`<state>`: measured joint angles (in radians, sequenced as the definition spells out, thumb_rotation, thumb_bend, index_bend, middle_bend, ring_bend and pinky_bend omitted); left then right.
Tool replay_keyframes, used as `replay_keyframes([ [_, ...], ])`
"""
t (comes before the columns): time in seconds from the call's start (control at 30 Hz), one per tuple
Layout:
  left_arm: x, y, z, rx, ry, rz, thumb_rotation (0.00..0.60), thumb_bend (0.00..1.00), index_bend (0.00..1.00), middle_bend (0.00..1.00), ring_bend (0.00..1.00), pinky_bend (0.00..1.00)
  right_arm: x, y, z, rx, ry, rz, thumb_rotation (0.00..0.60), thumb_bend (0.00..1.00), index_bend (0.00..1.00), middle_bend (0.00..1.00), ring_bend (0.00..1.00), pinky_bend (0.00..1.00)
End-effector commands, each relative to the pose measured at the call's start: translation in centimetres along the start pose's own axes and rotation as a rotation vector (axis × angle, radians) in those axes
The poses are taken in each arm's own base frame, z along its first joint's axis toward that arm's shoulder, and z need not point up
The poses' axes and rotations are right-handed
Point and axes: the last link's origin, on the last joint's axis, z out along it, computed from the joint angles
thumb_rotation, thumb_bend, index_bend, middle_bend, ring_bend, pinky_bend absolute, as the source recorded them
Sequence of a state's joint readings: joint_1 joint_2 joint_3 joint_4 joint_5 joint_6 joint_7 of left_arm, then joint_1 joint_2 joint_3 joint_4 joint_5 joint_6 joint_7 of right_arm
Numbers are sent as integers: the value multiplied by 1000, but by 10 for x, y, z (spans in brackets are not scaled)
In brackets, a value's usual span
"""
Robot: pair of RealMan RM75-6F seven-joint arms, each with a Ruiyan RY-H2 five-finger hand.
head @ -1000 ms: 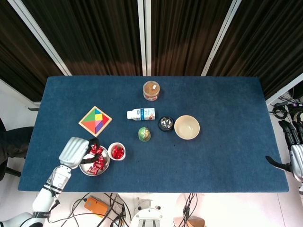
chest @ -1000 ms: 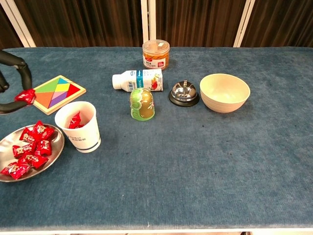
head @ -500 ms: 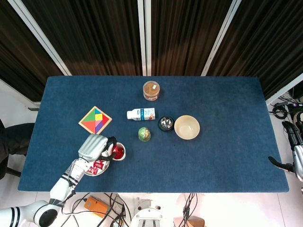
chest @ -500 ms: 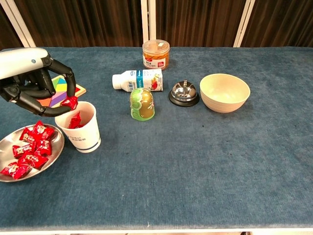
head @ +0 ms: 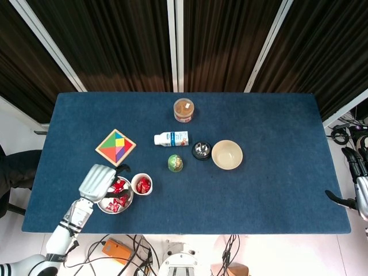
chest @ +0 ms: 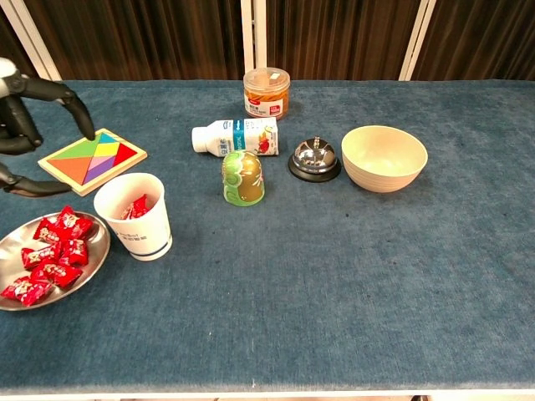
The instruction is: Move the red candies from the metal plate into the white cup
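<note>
Blue desk (head: 276,184). Left hand (head: 98,180), fingers spread and holding nothing, above the metal plate's far-left edge. Right hand (head: 361,192) off the desk's right end, holding nothing; finger posture unclear. Coloured puzzle board (chest: 92,157). Cream bowl (chest: 384,157). Metal plate (chest: 90,259) at front left, carrying red candies (chest: 48,257). White cup (chest: 132,216) just beside it, with candies inside.

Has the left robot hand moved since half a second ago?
Yes. The left robot hand has pulled back leftward from above the white cup to over the metal plate, now empty.
</note>
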<state>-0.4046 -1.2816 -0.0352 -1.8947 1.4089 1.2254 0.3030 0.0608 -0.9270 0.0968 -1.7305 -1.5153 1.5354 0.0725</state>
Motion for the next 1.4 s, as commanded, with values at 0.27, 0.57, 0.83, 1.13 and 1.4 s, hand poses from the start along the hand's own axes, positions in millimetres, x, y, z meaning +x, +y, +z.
replay_keyframes([
  [0.27, -29, -21, -35, -1, -119, 70, 600, 181, 447, 1000, 963, 896, -2, -4, 0, 10, -6, 0, 600, 216, 0, 138, 3, 123],
  [0.57, -56, -18, -26, -34, -166, 160, 600, 182, 451, 1000, 963, 896, 1, -5, -2, 7, 0, -5, 600, 216, 0, 138, 3, 124],
  [0.83, -69, -21, -21, -17, -198, 238, 600, 194, 471, 1000, 963, 896, 0, -5, -1, 5, -6, -4, 600, 215, 0, 138, 3, 123],
  [1.13, -76, -21, -20, -3, -218, 236, 600, 198, 481, 1000, 963, 895, -1, -4, 0, 1, -9, -5, 600, 215, 0, 138, 3, 124],
  [1.4, -81, -26, -17, 14, -241, 280, 600, 220, 499, 1000, 963, 896, -1, -3, 0, -4, -10, -4, 600, 216, 0, 138, 3, 124],
])
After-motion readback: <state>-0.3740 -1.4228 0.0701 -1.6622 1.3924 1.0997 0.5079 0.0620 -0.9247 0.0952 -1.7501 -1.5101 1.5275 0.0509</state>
